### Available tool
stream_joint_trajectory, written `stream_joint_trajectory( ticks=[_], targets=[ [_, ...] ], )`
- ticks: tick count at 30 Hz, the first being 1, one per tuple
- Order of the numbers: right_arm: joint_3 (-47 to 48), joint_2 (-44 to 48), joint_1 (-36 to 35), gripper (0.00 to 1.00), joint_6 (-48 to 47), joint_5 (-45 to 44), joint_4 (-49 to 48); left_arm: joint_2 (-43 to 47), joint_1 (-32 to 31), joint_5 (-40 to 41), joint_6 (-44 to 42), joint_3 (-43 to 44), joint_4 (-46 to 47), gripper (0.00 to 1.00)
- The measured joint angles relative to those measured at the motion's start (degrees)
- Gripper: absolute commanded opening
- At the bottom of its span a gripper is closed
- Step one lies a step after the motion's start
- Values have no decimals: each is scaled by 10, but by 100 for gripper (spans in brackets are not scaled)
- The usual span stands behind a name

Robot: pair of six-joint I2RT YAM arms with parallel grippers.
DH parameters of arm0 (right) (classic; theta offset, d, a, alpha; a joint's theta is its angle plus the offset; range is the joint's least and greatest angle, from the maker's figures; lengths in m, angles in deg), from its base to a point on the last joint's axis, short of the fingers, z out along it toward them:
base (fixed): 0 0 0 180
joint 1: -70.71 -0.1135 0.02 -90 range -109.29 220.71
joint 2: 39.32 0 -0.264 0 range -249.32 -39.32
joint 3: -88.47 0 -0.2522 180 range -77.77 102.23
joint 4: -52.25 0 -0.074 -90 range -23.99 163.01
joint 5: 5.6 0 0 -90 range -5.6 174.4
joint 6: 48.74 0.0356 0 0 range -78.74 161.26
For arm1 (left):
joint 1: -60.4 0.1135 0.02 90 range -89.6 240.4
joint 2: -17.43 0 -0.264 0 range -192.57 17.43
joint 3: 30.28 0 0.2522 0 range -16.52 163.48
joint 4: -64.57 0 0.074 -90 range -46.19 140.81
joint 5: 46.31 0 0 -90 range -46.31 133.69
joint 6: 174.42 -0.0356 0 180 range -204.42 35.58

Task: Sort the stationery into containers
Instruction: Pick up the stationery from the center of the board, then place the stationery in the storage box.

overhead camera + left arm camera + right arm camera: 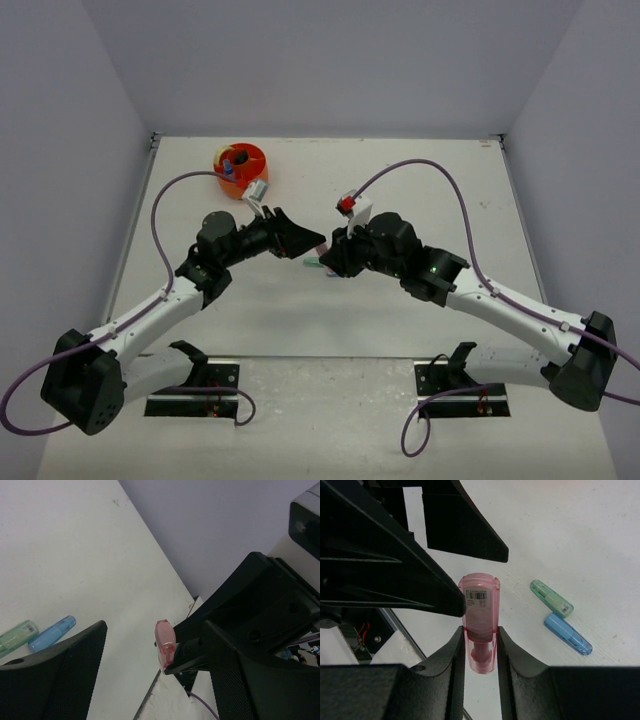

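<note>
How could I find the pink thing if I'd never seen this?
Look above the middle of the white table. The right claw there pinches a see-through pink piece by one end. Nearby, the mint piece and the blue piece lie flat on the table; only the pink one is held.

translucent pink piece [480, 625], upright, clamped

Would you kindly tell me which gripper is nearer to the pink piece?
The right one. The right gripper holds the pink piece clamped between its fingers; the left gripper, open, straddles its free end without gripping it.
</note>
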Motion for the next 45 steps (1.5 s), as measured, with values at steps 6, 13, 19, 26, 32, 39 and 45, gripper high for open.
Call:
stream_joint_trajectory(
  ticks=[6, 13, 19, 26, 32, 39, 45],
  targets=[
    [0, 21, 0, 0, 6, -4, 0, -39, -24, 1, 13, 6, 33, 36],
    [-1, 23, 0, 97, 8, -32, 6, -59, -47, 5, 14, 36, 30, 0],
    [-19, 44, 0, 99, 20, -78, 10, -82, -47, 147, -114, 147, -106, 0],
    [-81, 131, 1, 99, 35, -166, 25, -218, -19, 409, -352, 289, -134, 0],
    [-118, 186, 1, 99, 41, -176, 27, -334, 34, 447, -535, 311, -81, 0],
    [-171, 223, 1, 99, 57, -153, 28, -394, 140, 385, -614, 328, -20, 0],
    [-185, 229, 1, 99, 60, -141, 32, -424, 150, 335, -647, 337, 5, 0]
  ],
)
